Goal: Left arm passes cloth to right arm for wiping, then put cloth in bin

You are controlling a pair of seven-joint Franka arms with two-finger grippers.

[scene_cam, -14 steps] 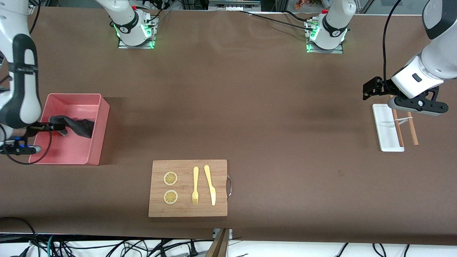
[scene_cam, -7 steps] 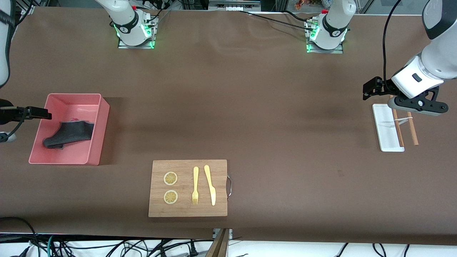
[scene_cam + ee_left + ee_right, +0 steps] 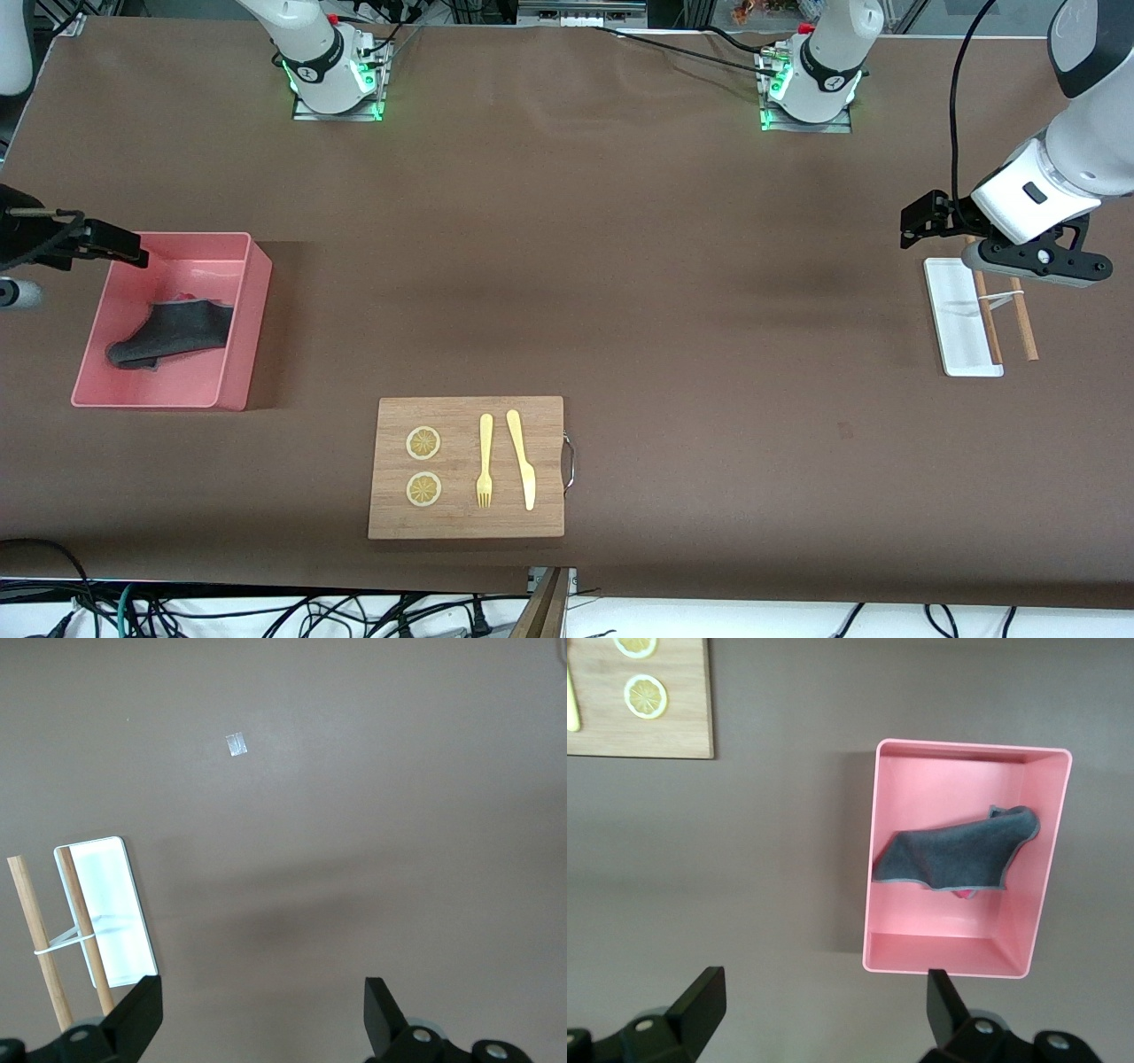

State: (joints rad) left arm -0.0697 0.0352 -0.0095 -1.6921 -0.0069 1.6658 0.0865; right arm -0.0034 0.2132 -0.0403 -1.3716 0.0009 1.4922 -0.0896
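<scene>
The cloth (image 3: 173, 332) lies crumpled in the salmon-pink bin (image 3: 239, 354), dark grey face up with a sliver of pink showing. The right wrist view shows the cloth (image 3: 957, 859) loose inside the bin (image 3: 1050, 859). My right gripper (image 3: 124, 246) is open and empty, up in the air over the bin's corner at the right arm's end of the table; in its own view (image 3: 822, 1010) it is over bare table beside the bin. My left gripper (image 3: 921, 221) is open and empty (image 3: 259, 1014), waiting over the table beside the white tray (image 3: 961, 319).
A wooden cutting board (image 3: 465, 467) with two lemon slices, a yellow fork and a yellow knife lies near the front camera. Two wooden sticks (image 3: 1023, 319) run along one side of the white tray (image 3: 102, 904). A small tape patch (image 3: 236, 744) is on the tabletop.
My right gripper has let go of the cloth, which dropped into the bin, and has risen and drawn away from it. The left arm has not moved.
</scene>
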